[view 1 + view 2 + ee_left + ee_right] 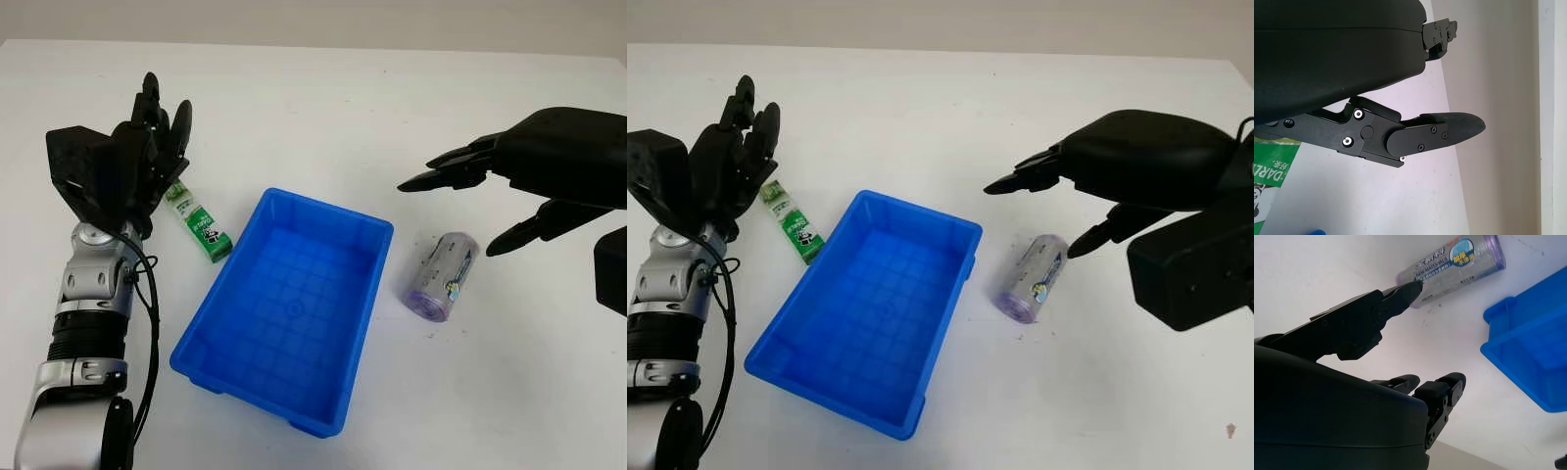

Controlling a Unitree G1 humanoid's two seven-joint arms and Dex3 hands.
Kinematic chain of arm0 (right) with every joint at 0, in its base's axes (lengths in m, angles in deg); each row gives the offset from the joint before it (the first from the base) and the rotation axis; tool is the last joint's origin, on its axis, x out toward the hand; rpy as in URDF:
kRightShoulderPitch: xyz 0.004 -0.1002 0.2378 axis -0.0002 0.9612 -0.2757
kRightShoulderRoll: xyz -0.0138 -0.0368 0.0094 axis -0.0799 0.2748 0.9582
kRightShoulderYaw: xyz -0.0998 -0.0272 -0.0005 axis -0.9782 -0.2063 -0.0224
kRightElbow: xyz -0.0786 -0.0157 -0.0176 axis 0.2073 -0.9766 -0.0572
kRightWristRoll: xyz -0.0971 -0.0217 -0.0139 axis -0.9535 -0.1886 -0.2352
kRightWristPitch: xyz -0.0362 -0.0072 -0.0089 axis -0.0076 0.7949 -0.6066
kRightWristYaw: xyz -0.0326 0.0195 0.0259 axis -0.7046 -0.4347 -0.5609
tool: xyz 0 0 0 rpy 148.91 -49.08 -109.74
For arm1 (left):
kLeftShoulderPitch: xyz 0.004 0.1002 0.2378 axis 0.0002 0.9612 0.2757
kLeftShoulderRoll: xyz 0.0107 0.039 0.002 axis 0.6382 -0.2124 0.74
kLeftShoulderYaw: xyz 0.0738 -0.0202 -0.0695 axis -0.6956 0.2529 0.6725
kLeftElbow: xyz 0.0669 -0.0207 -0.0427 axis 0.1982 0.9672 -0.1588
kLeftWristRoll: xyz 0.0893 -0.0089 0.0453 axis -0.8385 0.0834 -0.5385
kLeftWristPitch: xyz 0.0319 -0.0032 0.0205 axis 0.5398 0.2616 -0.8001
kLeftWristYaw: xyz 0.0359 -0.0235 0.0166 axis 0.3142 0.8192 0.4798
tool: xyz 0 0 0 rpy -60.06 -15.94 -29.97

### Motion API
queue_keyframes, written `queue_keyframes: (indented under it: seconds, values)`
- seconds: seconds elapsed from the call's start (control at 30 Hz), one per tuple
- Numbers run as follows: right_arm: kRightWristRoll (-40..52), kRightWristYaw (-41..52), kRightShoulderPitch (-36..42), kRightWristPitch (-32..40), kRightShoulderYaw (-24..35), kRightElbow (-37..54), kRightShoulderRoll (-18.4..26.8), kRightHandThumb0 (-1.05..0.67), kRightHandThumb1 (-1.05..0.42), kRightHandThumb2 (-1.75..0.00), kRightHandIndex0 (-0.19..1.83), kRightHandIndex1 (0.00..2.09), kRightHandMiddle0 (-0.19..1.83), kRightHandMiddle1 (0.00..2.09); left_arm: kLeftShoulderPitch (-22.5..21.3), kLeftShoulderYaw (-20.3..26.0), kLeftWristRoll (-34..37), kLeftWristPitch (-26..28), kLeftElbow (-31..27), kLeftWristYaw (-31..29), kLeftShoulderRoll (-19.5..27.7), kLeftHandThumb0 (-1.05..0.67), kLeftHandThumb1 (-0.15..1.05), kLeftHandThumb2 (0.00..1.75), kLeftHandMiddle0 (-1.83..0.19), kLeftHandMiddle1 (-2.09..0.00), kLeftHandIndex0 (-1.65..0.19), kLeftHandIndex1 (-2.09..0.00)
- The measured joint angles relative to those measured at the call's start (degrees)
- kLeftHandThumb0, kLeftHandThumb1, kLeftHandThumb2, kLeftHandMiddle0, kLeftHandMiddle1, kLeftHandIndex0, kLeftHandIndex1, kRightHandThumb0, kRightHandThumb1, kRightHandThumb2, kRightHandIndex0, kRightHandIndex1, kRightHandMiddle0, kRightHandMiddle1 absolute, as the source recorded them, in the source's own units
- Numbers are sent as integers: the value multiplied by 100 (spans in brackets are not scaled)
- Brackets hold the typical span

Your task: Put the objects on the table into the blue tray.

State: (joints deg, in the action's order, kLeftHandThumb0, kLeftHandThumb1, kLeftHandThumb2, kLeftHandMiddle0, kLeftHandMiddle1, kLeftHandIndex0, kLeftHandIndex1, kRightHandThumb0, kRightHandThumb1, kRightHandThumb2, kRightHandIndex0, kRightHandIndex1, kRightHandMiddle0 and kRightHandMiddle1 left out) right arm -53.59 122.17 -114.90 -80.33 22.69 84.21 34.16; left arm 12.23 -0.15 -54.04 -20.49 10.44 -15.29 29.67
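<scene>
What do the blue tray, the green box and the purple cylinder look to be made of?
Blue tray: moulded plastic, glossy, judging by its ribbed grid floor. Green box: likely printed cardboard, given its sharp folded edges. Purple cylinder: seems a clear shiny plastic wrap or tube, translucent with a printed label.

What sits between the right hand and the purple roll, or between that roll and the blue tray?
Nothing visible does. The right hand, open, hovers just above and beyond the purple roll, with bare table between them. The roll lies beside the blue tray's right wall, apart from it, and the tray's inside holds nothing.
</scene>
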Motion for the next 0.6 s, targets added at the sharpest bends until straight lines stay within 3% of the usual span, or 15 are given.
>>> queue_keyframes:
  seconds: [0.6]
  values:
    - [-145,-75,1312,-62,-183,163,-38,-23,-86,-5,40,5,41,5,-3,2,10,53,-11,-52,4,-69,105,54,19,0,19,0]
